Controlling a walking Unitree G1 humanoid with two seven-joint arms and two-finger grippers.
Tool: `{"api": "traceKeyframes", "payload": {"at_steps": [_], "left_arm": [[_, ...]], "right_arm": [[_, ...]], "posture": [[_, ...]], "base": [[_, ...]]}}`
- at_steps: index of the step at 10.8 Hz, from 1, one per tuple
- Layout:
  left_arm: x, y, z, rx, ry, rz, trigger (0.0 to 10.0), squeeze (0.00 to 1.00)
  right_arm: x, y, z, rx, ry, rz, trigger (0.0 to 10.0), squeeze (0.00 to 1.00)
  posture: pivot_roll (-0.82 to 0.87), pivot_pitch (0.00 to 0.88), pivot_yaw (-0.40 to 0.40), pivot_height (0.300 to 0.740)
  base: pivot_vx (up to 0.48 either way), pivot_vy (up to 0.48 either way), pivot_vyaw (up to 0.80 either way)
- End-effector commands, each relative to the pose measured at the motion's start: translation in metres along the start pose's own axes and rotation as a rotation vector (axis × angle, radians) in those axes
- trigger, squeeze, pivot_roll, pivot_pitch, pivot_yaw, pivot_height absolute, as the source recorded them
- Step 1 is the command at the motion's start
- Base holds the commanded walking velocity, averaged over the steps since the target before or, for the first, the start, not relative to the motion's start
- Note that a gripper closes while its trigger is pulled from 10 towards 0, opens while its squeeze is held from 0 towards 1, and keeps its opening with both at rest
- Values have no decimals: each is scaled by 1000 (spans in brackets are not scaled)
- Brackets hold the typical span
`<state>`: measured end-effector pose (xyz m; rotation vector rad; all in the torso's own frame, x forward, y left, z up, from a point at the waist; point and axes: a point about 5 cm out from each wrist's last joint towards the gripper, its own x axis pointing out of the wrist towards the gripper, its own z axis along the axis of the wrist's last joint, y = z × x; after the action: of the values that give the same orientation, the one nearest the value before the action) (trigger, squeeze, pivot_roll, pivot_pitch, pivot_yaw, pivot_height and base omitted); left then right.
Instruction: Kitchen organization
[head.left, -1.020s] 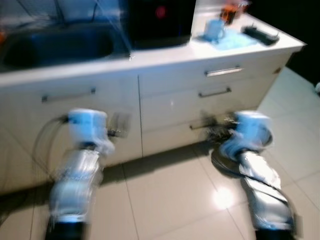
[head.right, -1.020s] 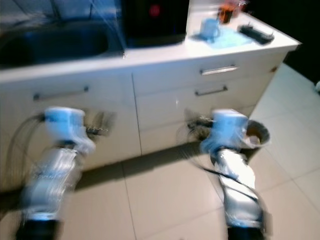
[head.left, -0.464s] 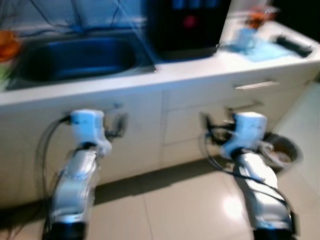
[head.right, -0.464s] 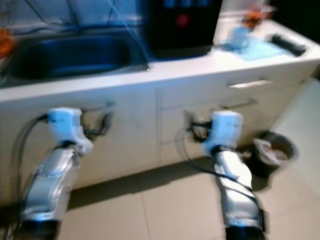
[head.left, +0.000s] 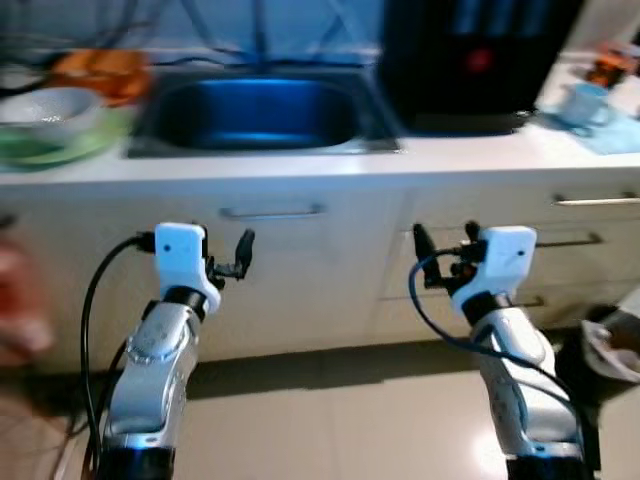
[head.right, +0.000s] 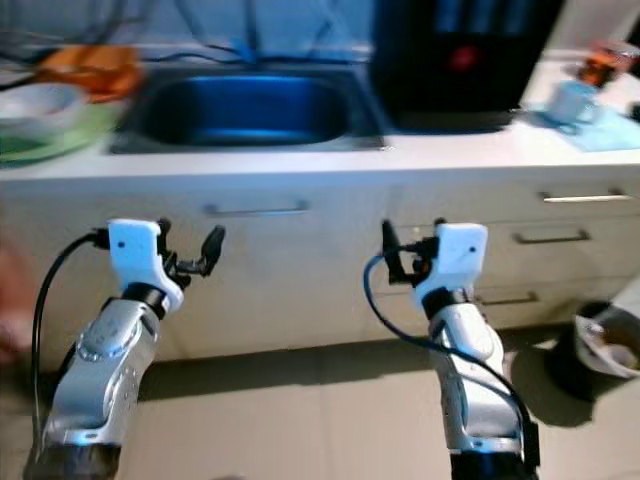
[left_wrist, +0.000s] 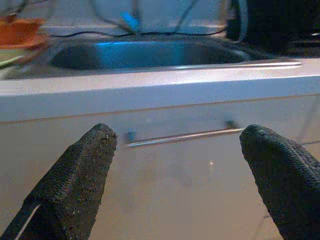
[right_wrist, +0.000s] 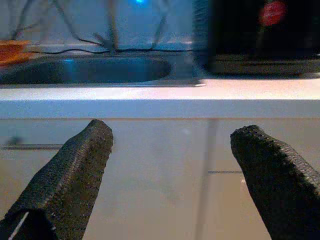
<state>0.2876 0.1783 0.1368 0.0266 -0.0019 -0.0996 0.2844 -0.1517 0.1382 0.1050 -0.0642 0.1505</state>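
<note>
I stand before a white kitchen counter (head.left: 300, 165) with a steel sink (head.left: 250, 110) set into it. Both arms are held forward at cabinet height. My left gripper (head.left: 232, 258) is open and empty, facing the cabinet door below the sink, whose bar handle (left_wrist: 182, 135) lies between the black fingertips (left_wrist: 97, 142). My right gripper (head.left: 440, 248) is also open and empty, and it points at the cabinet front right of the sink. A white bowl (head.left: 50, 103) sits on a green plate (head.left: 65, 148) left of the sink, with something orange (head.left: 100, 65) behind them.
A tall black appliance (head.left: 480, 60) stands right of the sink. Further right is a blue mug (head.left: 583, 100) on a blue cloth. Drawers with bar handles (head.left: 595, 200) are at the right, a bin (head.left: 612, 345) on the tiled floor below. A blurred reddish shape (head.left: 15, 300) is at the left edge.
The camera has swung left along the counter, so the sink is now central and the bowl and plate have come into view. Both arms keep their forward pose.
</note>
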Motion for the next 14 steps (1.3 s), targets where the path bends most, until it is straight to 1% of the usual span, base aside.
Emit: {"api": "traceKeyframes", "payload": {"at_steps": [1, 3, 5, 6, 7, 9, 10, 14], "left_arm": [[2, 1, 3, -3, -2, 6, 10000, 0], [4, 0, 6, 11, -16, 11, 10000, 0], [10, 1, 14, 88, -45, 43, 10000, 0], [12, 0, 16, 110, -54, 43, 10000, 0], [11, 2, 21, 122, -105, 112, 10000, 0], [9, 7, 19, 13, -90, 94, 10000, 0], [8, 8, 20, 4, -96, 91, 10000, 0], [8, 4, 28, 5, -150, 69, 10000, 0]], "right_arm": [[0, 0, 1, 7, -1, 3, 10000, 0], [0, 0, 1, 7, -1, 5, 10000, 0], [0, 1, 1, 10, -4, 8, 10000, 0], [0, 1, 1, 9, -4, 10, 10000, 0], [0, 2, 4, -1, -22, 20, 10000, 0], [1, 4, 5, -3, -29, 26, 10000, 0], [0, 5, 5, -4, -29, 29, 10000, 0], [3, 8, 13, -13, -58, 54, 10000, 0]], "posture": [[61, 0, -28, 740], [59, 0, -31, 740], [59, 0, -30, 740], [59, 0, -28, 740], [61, 0, -26, 740], [61, 0, -26, 740], [61, 0, -26, 740], [64, 0, -31, 740]], "base": [[0, 480, 0], [0, 0, 0], [0, 0, 0], [0, 0, 0], [0, 0, 0], [0, 0, 0], [0, 0, 0], [480, 0, 0]]}}
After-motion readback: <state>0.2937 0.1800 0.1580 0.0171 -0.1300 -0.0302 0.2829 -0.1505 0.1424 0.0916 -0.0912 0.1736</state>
